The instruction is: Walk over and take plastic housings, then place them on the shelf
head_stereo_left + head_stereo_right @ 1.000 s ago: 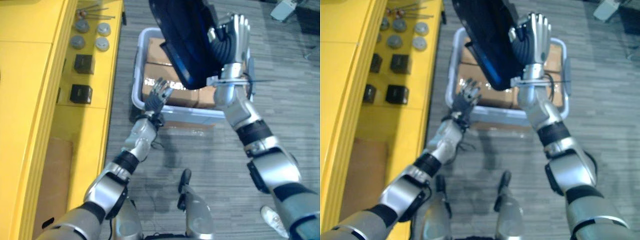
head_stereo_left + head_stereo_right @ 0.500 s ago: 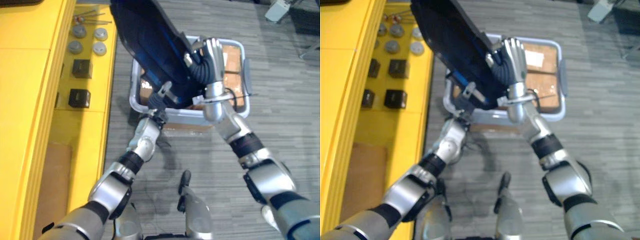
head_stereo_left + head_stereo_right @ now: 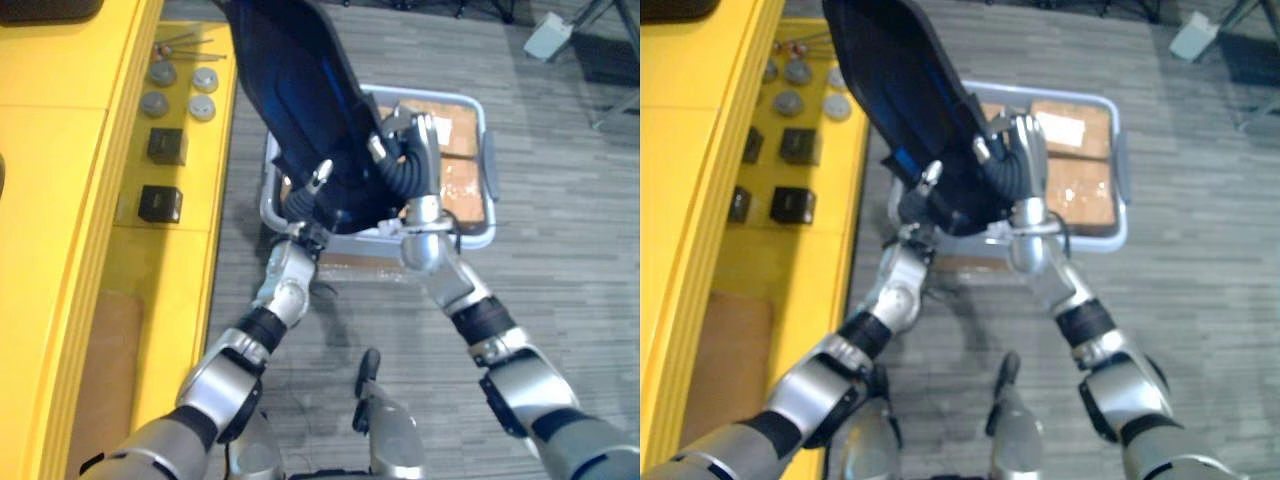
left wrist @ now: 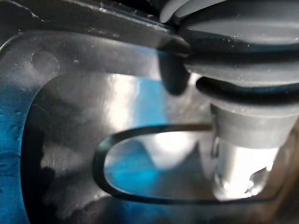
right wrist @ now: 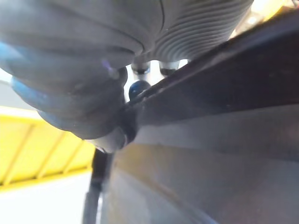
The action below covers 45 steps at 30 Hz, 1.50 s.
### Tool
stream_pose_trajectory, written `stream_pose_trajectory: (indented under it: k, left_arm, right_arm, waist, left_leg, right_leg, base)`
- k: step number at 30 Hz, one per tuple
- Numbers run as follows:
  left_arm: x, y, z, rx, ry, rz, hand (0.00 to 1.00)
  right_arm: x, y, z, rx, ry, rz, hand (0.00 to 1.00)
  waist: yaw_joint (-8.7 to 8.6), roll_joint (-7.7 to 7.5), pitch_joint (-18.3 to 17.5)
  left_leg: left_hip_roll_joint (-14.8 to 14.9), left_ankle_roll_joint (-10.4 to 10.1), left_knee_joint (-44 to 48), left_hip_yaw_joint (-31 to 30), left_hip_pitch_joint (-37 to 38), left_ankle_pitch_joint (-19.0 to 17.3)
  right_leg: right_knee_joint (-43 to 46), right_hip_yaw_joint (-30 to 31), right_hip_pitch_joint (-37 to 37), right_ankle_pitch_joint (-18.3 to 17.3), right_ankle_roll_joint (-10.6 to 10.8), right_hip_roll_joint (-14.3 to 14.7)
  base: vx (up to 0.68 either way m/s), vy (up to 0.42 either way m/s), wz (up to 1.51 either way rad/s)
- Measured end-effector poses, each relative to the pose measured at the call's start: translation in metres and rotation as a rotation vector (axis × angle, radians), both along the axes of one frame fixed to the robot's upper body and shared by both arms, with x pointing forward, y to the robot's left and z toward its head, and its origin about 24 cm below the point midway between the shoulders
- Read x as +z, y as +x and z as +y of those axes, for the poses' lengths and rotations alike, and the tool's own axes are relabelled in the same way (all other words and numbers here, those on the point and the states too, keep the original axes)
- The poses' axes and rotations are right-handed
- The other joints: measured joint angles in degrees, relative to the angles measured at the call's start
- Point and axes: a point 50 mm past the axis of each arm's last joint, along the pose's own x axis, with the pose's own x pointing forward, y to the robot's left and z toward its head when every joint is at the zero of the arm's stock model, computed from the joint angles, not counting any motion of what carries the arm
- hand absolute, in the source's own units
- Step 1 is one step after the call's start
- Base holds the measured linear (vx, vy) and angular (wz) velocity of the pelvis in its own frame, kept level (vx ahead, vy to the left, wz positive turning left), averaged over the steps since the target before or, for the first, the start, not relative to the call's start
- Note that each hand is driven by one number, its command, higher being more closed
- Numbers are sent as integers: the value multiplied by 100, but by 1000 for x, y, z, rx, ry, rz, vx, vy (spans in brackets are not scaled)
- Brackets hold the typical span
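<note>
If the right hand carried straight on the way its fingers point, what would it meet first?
The right hand grips the edge of the plastic housing, fingers pointing away from the robot. Straight on, the way looks free, passing above the grey bin of cardboard boxes; depth is unclear.

Left hand point(image 3: 312, 190) mostly behind the plastic housing point(image 3: 300, 90), its top off-frame.
</note>
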Motion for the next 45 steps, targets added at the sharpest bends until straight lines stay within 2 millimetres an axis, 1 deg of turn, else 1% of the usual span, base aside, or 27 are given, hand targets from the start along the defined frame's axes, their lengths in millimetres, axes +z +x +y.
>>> stream_pose_trajectory:
  k: [1,2,5,7,9,10,13,15,16,18,19,20,21,23,26,30,32,34,37,38,39,40,41,42,43,44,45]
  left_arm:
    - [-8,-3,1,-1,-3,20,100]
    - [-11,-4,1,-5,-1,23,100]
    - [-18,-7,3,-11,-1,17,100]
    - [-29,-12,4,-16,4,37,100]
    - [-37,-17,4,-19,11,52,100]
    - [-40,-19,4,-20,8,58,100]
    - [-52,-33,5,-14,3,81,100]
    - [-64,-44,9,-2,13,128,100]
    - [-67,-48,10,4,26,140,100]
    - [-72,-57,16,57,96,156,100]
    - [-71,-59,18,71,117,155,100]
    - [-70,-61,21,94,161,151,100]
    - [-68,-65,27,132,230,133,100]
    - [-61,-68,34,186,317,87,100]
    - [-43,-79,42,274,455,-19,100]
    - [-38,-96,45,336,563,-85,100]
    - [-41,-102,42,360,632,-90,100]
    - [-48,-107,42,388,733,-85,100]
    - [-57,-113,44,410,834,-70,100]
    - [-60,-115,43,412,861,-71,100]
    - [-61,-117,48,453,883,-59,100]
    - [-62,-118,55,491,895,-44,100]
    - [-64,-121,74,587,913,0,100]
    - [-68,-125,94,691,947,47,100]
    - [-69,-128,103,736,960,70,100]
    - [-72,-133,117,810,970,117,100]
    - [-75,-138,128,871,998,153,100]
  right_arm:
    - [-8,-2,0,0,13,28,100]
    - [-10,-2,0,2,21,36,100]
    - [-19,-8,1,8,56,55,100]
    - [-30,-12,0,5,64,86,100]
    - [-39,-15,0,6,68,111,100]
    - [-41,-17,0,8,69,117,0]
    - [-55,-29,1,36,81,140,0]
    - [-70,-37,0,46,91,193,0]
    - [-75,-39,0,48,95,215,0]
    - [-92,-45,-1,55,113,294,0]
    - [-96,-46,-2,51,117,312,0]
    - [-105,-50,-4,38,128,357,0]
    - [-111,-52,-3,28,136,391,0]
    - [-118,-54,-2,19,168,443,0]
    - [-121,-59,1,19,268,497,0]
    - [-124,-73,-4,19,347,529,0]
    - [-125,-79,-13,-12,401,545,0]
    - [-122,-86,-24,-31,464,545,0]
    - [-124,-95,-33,-25,512,573,0]
    - [-126,-99,-37,-17,553,596,0]
    - [-130,-102,-47,-38,639,617,0]
    - [-132,-103,-57,-75,693,617,0]
    - [-136,-105,-85,-171,787,602,0]
    - [-141,-111,-111,-268,834,588,0]
    - [-144,-115,-122,-311,847,584,0]
    - [-151,-123,-135,-349,859,594,0]
    - [-157,-132,-139,-342,862,615,0]
  waist:
    - [13,-49,-95]
    - [20,-56,-100]
    - [29,-39,-244]
    - [31,-11,-441]
    - [38,32,-509]
    - [40,50,-527]
    - [49,197,-743]
    - [59,334,-925]
    - [75,367,-1004]
    - [167,451,-1169]
    - [175,456,-1170]
    - [185,457,-1185]
    - [207,432,-1273]
    - [248,412,-1336]
    - [314,424,-1385]
    - [332,491,-1565]
    - [292,537,-1680]
    - [207,597,-1736]
    - [174,616,-1753]
    - [120,617,-1759]
    - [78,618,-1759]
    - [50,619,-1760]
    - [23,627,-1768]
    - [23,638,-1797]
    - [23,642,-1809]
    - [25,646,-1812]
    - [14,659,-1838]
  left_leg:
    - [-5,0,-22,7,40,0]
    - [-7,0,-24,7,80,0]
    - [-17,0,-26,4,111,-1]
    - [-21,15,-29,-1,110,-11]
    - [-26,21,-33,-2,186,-18]
    - [-29,29,-33,-3,211,-24]
    - [-56,57,-34,-6,237,-59]
    - [-110,84,-35,-48,307,-98]
    - [-123,99,-35,-49,302,-108]
    - [-165,115,-35,-80,323,-121]
    - [-174,116,-35,-113,348,-121]
    - [-186,117,-35,-212,399,-123]
    - [-188,118,-36,-243,401,-132]
    - [-194,135,-36,-278,403,-147]
    - [-198,127,-35,-296,407,-142]
    - [-201,97,-35,-280,475,-135]
    - [-200,87,-35,-276,494,-143]
    - [-198,84,-35,-253,522,-147]
    - [-188,68,-36,-165,608,-194]
    - [-188,63,-37,-164,608,-215]
    - [-188,71,-37,-157,605,-224]
    - [-188,70,-37,-154,605,-228]
    - [-187,61,-37,-136,605,-238]
    - [-183,54,-37,-93,604,-246]
    - [-178,49,-36,-63,609,-245]
    - [-169,47,-36,13,659,-252]
    - [-166,43,-36,31,681,-260]
  right_leg:
    - [-17,3,32,4,4,-1]
    - [-36,-2,88,6,6,-1]
    - [-130,-92,206,15,21,-7]
    - [-159,-126,239,16,24,-10]
    - [-183,-150,343,13,28,-14]
    - [-200,-157,382,12,29,-16]
    - [-267,-200,457,20,58,-41]
    - [-348,-302,621,16,98,-91]
    - [-348,-305,620,14,105,-102]
    - [-348,-333,665,16,122,-143]
    - [-349,-363,710,10,131,-153]
    - [-350,-470,845,-19,161,-166]
    - [-352,-504,870,-34,167,-169]
    - [-353,-541,899,-36,169,-177]
    - [-353,-575,908,-43,161,-178]
    - [-352,-565,955,-55,173,-180]
    - [-353,-562,971,-77,186,-179]
    - [-354,-532,972,-139,169,-177]
    - [-354,-446,977,-155,191,-171]
    - [-354,-445,975,-155,191,-172]
    - [-354,-441,963,-155,192,-172]
    - [-354,-437,955,-155,192,-172]
    - [-354,-422,929,-156,192,-172]
    - [-354,-397,902,-156,192,-171]
    - [-354,-376,898,-155,192,-167]
    - [-354,-295,887,-155,190,-155]
    - [-354,-285,898,-158,184,-154]
  base:
    - [0,0,0]
    - [29,-1,5]
    - [13,-1,8]
    - [20,-4,7]
    - [18,1,5]
    - [4,3,6]
    - [7,6,5]
    - [13,13,14]
    - [21,20,9]
    - [33,21,8]
    - [18,10,26]
    - [0,8,29]
    - [-3,9,26]
    - [-1,10,10]
    - [-6,4,3]
    - [20,2,-2]
    - [0,0,0]
    - [-4,1,-6]
    - [-6,4,-17]
    - [0,7,-6]
    - [0,0,0]
    - [2,10,-6]
    - [13,11,-9]
    - [24,12,-12]
    - [53,14,-22]
    - [62,10,-21]
    - [61,8,-18]
